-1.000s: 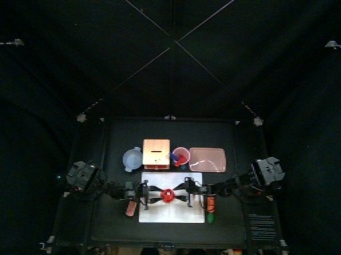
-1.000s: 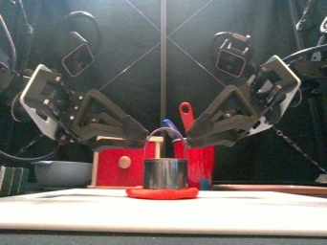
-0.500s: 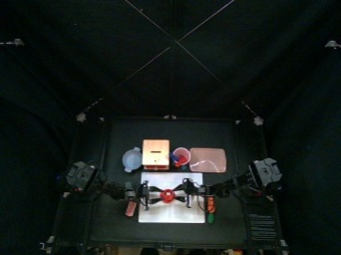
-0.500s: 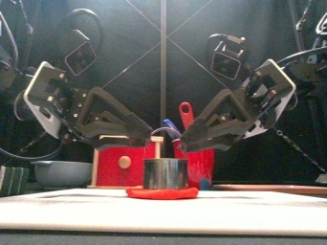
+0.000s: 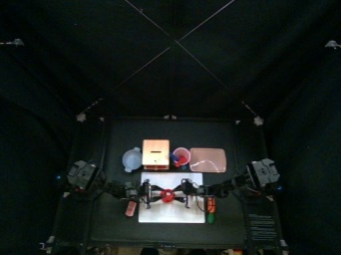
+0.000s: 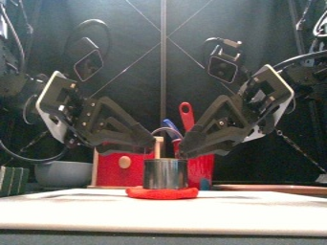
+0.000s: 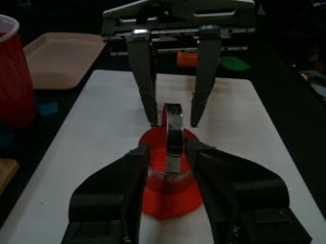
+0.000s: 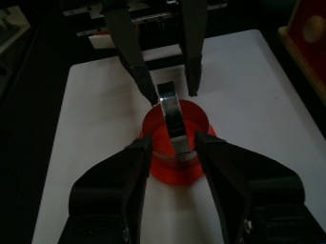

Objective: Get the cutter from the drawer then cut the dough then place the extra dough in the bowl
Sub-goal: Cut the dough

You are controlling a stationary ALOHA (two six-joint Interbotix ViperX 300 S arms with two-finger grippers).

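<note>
The round metal cutter (image 6: 163, 174) stands upright on the flat red dough (image 6: 163, 192), in the middle of the white cutting board (image 6: 255, 203). Its flat metal handle (image 6: 160, 146) rises above it. My left gripper (image 6: 148, 145) reaches in from the left and my right gripper (image 6: 178, 146) from the right, and they meet over the cutter. In the left wrist view the left gripper (image 7: 173, 152) has its jaws open on either side of the cutter (image 7: 173, 133). The right gripper (image 8: 174, 143) straddles the cutter (image 8: 173, 114) the same way, over the dough (image 8: 178, 167).
Behind the board stand the blue-grey bowl (image 6: 61, 172), the wooden box with its red drawer front (image 6: 121, 163) and the red cup (image 6: 202, 167) with a red and a blue knife. The pink tray (image 5: 209, 158) lies at the back right. Small toy foods (image 5: 210, 205) lie at the board's right edge.
Both grippers have dropped a little lower and closed in on the cutter's handle from either side. The cutter and the dough have stayed in place.
</note>
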